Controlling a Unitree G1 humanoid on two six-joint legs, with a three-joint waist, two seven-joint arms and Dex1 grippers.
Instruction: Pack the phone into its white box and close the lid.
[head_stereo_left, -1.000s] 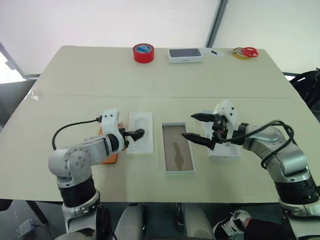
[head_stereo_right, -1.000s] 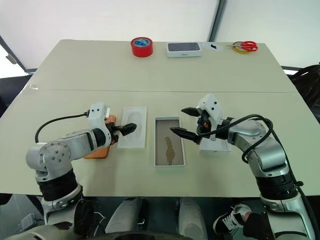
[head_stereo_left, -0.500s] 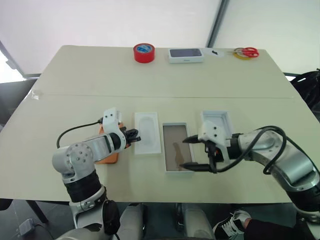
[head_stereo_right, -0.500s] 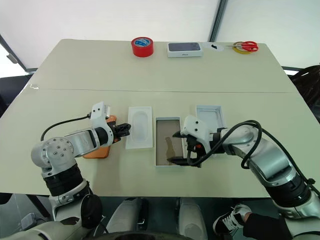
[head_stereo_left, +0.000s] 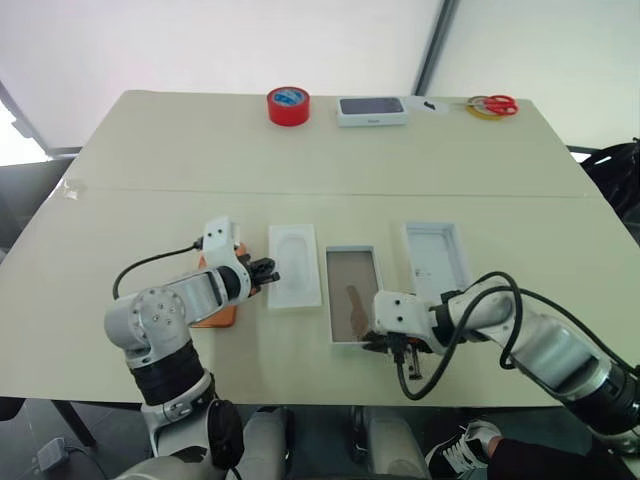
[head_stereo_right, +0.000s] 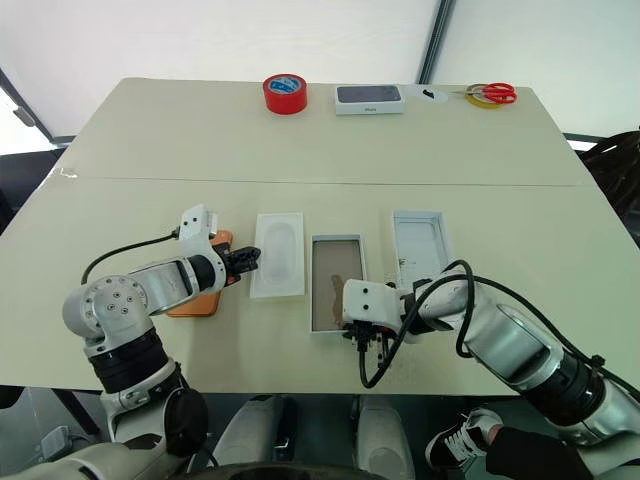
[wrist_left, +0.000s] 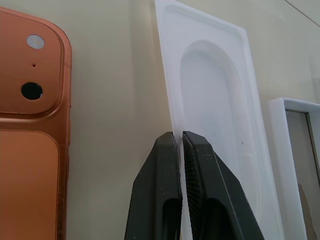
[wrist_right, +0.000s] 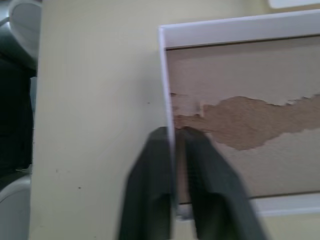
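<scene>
The phone (wrist_left: 30, 125), slim and orange, lay flat on its face with its back up, a raised corner square carrying dark camera lenses. Well to its right, past a flat white insert, the white box (head_stereo_left: 353, 295) sat open on the table, a shallow rectangular tray with a thin raised rim and a brownish-tan floor marked by a darker torn patch. Just right of the box lay the lid (head_stereo_left: 437, 262), a matching white tray with a plain pale floor, open side up.
</scene>
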